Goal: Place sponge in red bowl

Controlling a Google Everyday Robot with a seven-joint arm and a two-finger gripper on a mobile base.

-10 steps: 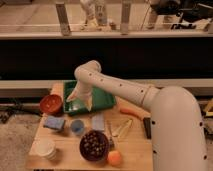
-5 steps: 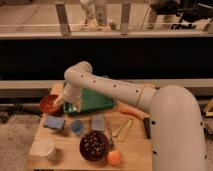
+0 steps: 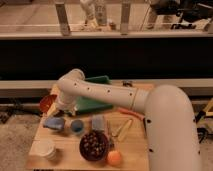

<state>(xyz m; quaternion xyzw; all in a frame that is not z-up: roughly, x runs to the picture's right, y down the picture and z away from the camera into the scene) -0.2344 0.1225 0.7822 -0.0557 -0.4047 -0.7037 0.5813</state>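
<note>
The sponge (image 3: 54, 123) lies on the table (image 3: 70, 160) just camera-side of the gripper (image 3: 64, 108), long axis running left to right; the red bowl (image 3: 46, 103) sits close behind it, beside the gripper (whose opening I cannot tell)

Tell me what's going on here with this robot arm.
The robot's gripper hangs low over the left of the table, between the red bowl and the sponge. The sponge lies on the table close beside the bowl, not in it yet.
</note>
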